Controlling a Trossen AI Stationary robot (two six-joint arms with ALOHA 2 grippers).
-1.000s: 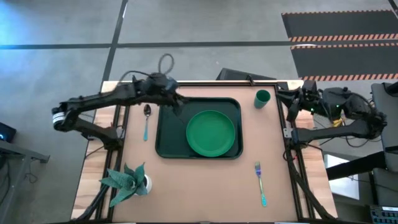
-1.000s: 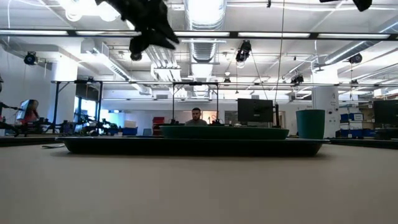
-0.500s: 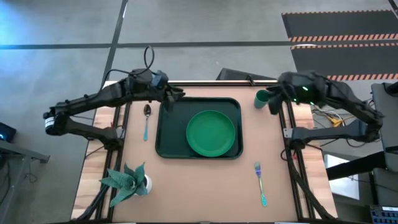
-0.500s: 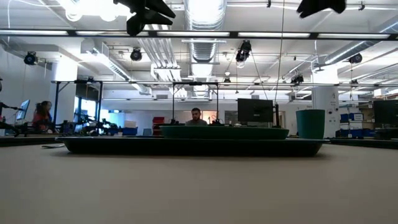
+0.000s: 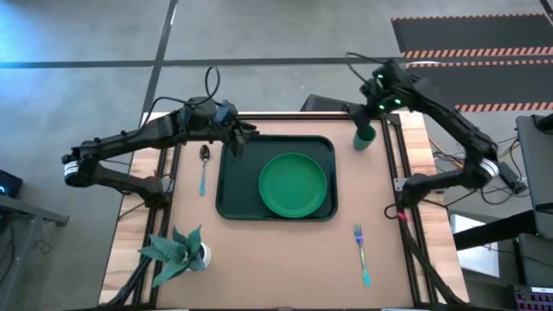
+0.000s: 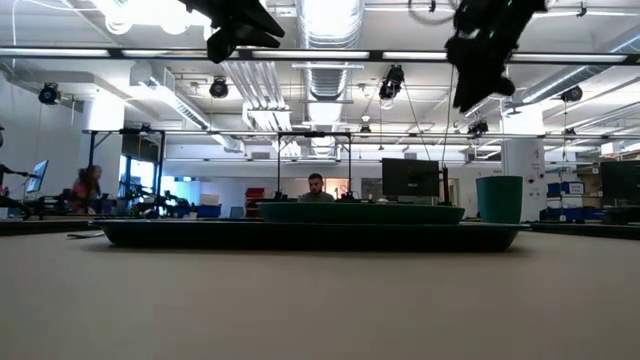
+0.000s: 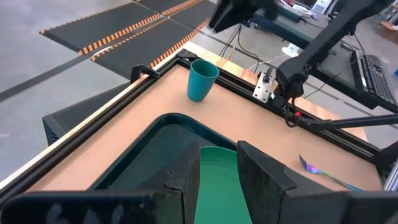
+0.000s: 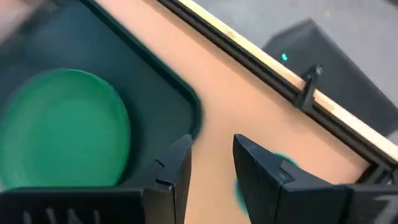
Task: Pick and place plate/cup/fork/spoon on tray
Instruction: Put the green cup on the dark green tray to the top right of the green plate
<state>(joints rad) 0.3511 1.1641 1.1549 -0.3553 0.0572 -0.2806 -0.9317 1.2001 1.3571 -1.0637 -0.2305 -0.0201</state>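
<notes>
The bright green plate (image 5: 294, 184) lies in the dark green tray (image 5: 232, 186) at the table's middle. The green cup (image 5: 365, 136) stands upright on the table at the far right and shows in the left wrist view (image 7: 202, 79). The spoon (image 5: 203, 164) lies left of the tray. The fork (image 5: 361, 253) lies near the right front. My left gripper (image 7: 217, 174) is open and empty, high above the tray's far left corner (image 5: 238, 138). My right gripper (image 8: 208, 168) is open and empty, high over the cup's far side (image 5: 369, 108).
A white pot with a green plant (image 5: 177, 255) stands at the near left corner. Black rails run along the table's left and right edges (image 5: 399, 173). Bare tabletop lies in front of the tray (image 5: 276, 259). A person sits in the room behind (image 6: 316, 188).
My right gripper has swung from the table's right edge toward the left and far side, to above the cup, and has come down into the low view. My left gripper has risen from the tray's far left part and drawn slightly back.
</notes>
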